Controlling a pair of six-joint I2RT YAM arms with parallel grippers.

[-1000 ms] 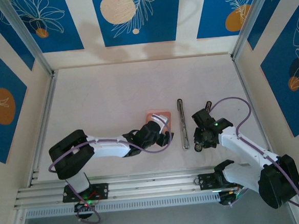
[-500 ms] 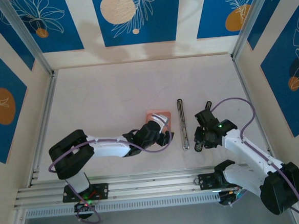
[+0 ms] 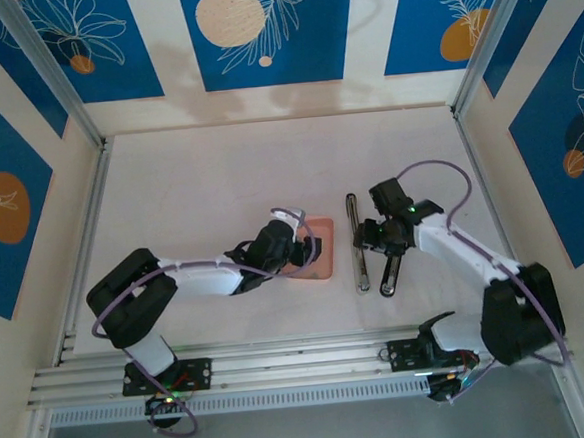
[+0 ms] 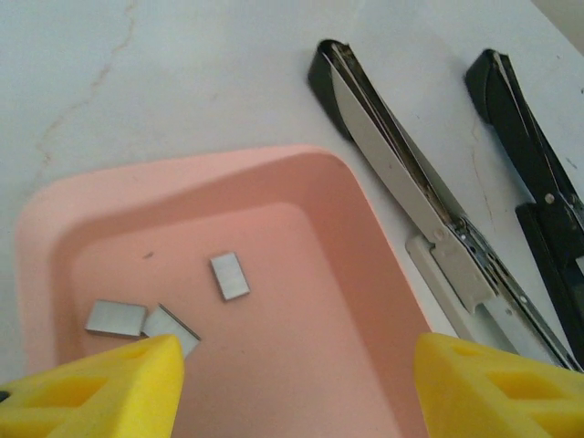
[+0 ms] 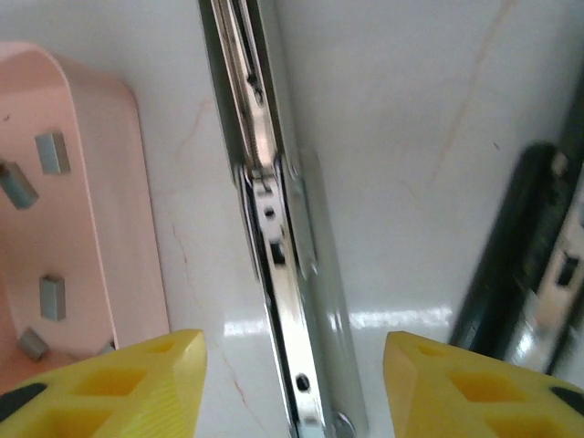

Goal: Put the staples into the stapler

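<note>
Two long staplers lie on the table, a silver one and a black one [image 3: 390, 272] [image 4: 534, 173] to its right. At least five small grey staples [image 4: 229, 276] lie in the pink tray [image 4: 365, 237], and several staples [image 5: 52, 297] also appear in the right wrist view. My left gripper [image 4: 297, 392] [image 3: 296, 249] hovers open over the tray, with nothing between its yellow fingers [image 4: 91, 392]. My right gripper [image 5: 297, 388] [image 3: 366, 236] stands open astride the silver stapler, not touching it.
The pink tray [image 3: 320, 265] sits just left of the silver stapler, a narrow strip of table between them. The black stapler [image 5: 538, 265] lies close to my right finger. An aluminium rail [image 3: 282, 365] runs along the near edge, and patterned walls enclose the table.
My right gripper has opened, left the black stapler lying on the table, and swung up and left over the silver stapler. My left gripper has shifted slightly left over the tray.
</note>
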